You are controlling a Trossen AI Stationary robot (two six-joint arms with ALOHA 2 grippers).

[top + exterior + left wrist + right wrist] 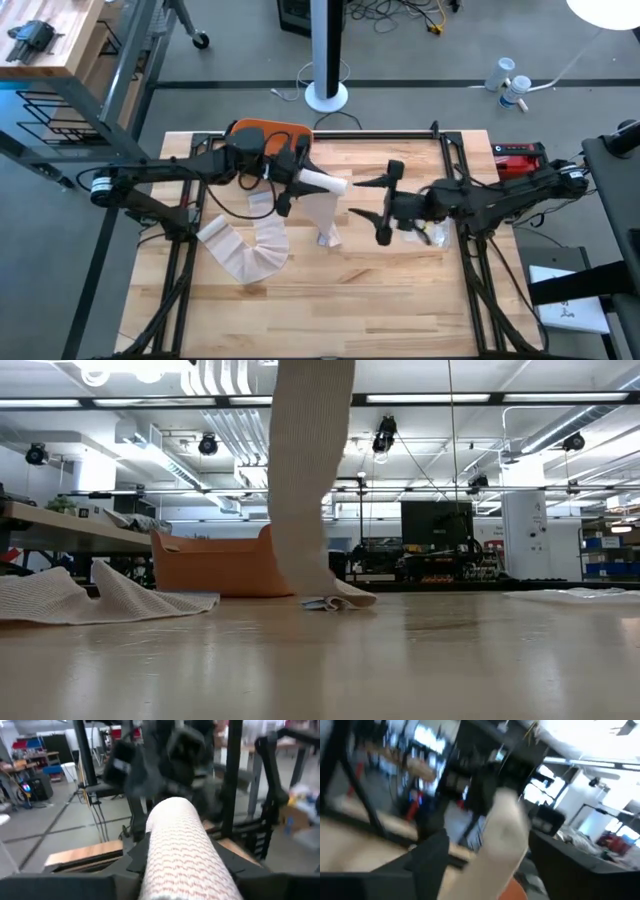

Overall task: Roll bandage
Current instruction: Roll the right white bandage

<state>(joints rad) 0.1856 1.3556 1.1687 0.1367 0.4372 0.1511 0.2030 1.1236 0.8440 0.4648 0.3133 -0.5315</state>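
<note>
Gripping the bandage roll [322, 182] above the table [400, 300], left gripper [296, 183] clamped on it, loose strip [322, 215] hanging down to the wood (end crumpled there), right gripper [372, 199] alongside, fingers spread apart, spare bandage [245, 252] lying nearby.

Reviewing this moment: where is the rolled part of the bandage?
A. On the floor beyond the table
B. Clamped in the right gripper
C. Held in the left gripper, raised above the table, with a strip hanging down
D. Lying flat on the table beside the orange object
C: the left gripper holds the bandage roll up, and its strip hangs down to the table; the right gripper stands apart, open.
</note>
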